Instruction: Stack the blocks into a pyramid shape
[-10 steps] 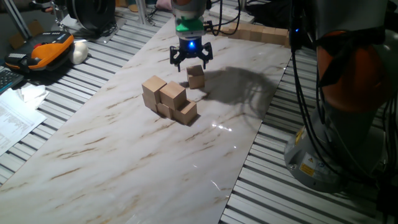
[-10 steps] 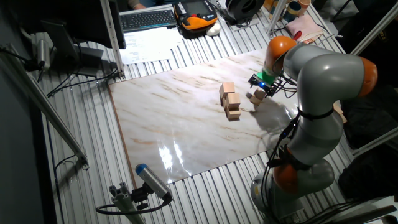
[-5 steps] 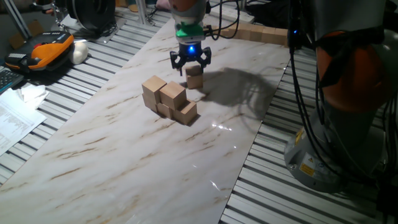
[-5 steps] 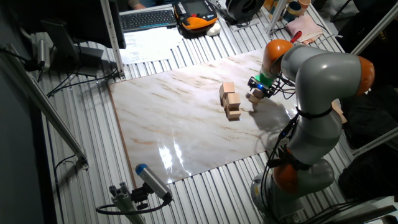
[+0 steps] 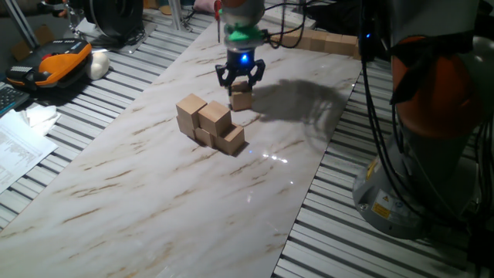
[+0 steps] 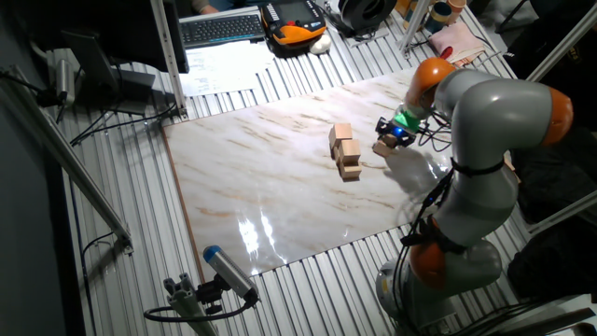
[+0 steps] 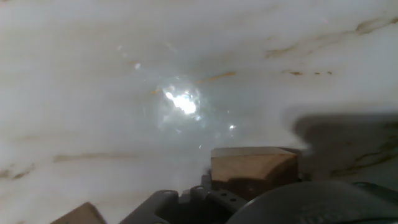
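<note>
The pincer is pinching a single wooden cube just above the marble desk, with the partly built stack of cubes lying near it, toward the camera side and leftward in one fixed view.
</note>
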You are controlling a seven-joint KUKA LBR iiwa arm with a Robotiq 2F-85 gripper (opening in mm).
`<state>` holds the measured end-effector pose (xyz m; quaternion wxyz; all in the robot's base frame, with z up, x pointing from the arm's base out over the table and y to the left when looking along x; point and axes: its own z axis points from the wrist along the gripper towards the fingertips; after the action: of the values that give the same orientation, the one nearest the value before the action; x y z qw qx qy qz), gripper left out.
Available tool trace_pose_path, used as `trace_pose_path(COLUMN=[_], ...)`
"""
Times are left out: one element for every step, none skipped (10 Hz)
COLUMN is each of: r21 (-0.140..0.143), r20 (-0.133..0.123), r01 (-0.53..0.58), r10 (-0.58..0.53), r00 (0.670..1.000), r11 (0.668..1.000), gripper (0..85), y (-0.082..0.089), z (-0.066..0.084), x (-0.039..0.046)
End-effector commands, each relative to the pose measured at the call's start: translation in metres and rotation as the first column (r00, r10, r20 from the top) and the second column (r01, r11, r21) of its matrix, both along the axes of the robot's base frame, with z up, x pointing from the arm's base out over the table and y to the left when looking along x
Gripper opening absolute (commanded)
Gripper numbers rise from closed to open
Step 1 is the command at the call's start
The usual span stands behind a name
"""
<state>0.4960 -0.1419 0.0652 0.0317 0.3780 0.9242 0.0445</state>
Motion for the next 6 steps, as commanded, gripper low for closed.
trace_pose_path(r21=[0.003,-0.016,-0.053,-0.058,-0.052,-0.043], r20=[-0.004,-0.007,0.0,0.009,0.023,0.034], r01=[-0.067,-0.103,-0.168,-0.225,-0.259,-0.3], r10=[0.067,0.103,0.168,0.226,0.261,0.301], r00=[0.998,0.995,0.986,0.974,0.965,0.953], r11=[0.998,0.995,0.984,0.973,0.964,0.953], gripper=[0.0,0.0,0.0,0.0,0.0,0.0], y=[0.0,0.001,0.003,0.008,0.013,0.018], z=[0.006,0.015,0.025,0.039,0.052,0.067], x=[-0.0001,0.0002,0.0006,0.0022,0.0058,0.0097])
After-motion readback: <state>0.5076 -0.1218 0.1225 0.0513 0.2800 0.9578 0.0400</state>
